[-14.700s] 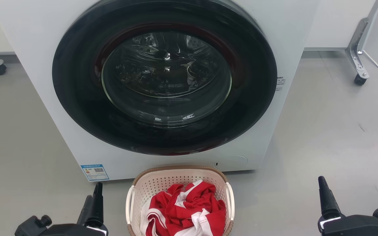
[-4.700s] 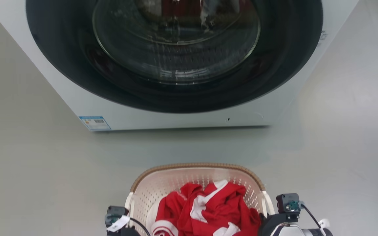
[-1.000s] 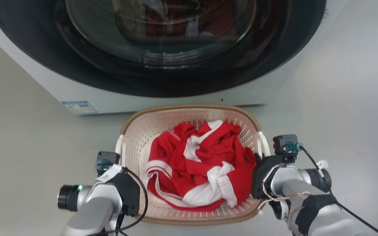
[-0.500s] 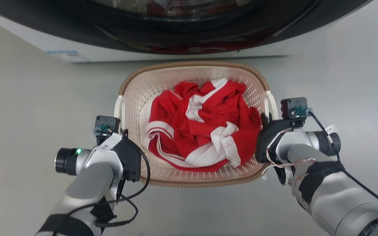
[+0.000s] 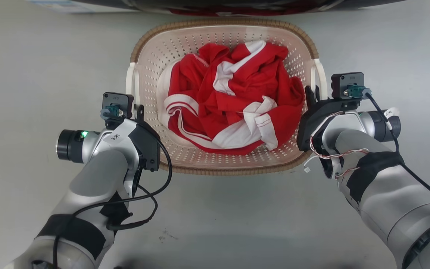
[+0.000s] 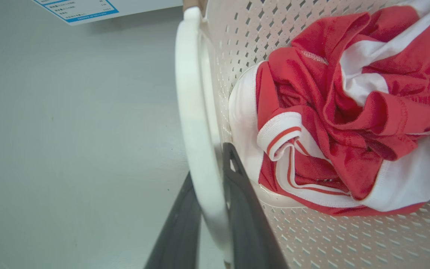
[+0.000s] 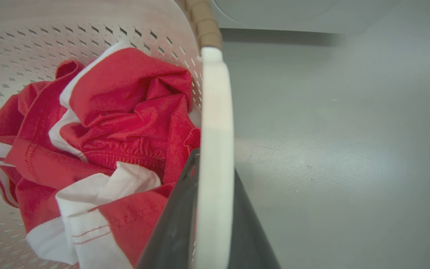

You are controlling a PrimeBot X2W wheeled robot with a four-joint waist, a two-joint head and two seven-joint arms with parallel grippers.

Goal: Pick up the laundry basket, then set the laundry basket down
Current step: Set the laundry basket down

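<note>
Cream perforated basket (image 5: pixel 170 45), brown-rimmed, was placed over grey floor (image 5: pixel 32 56) just before the washer (image 7: pixel 274 15), between both arms; whether its base touched the floor could not be told; red and white garment (image 5: pixel 230 101) lay crumpled inside; left gripper (image 6: pixel 209 160) was clamped on the white left handle (image 6: pixel 194 112), one finger within the loop, one outside; right gripper (image 7: pixel 215 162) was likewise clamped on the right handle (image 7: pixel 217 112), fingers either side.

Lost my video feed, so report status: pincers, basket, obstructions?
Left pincer clamped on left handle of laundry basket, right pincer on right handle. Red-and-white garment inside. Washing machine close beyond basket.
</note>
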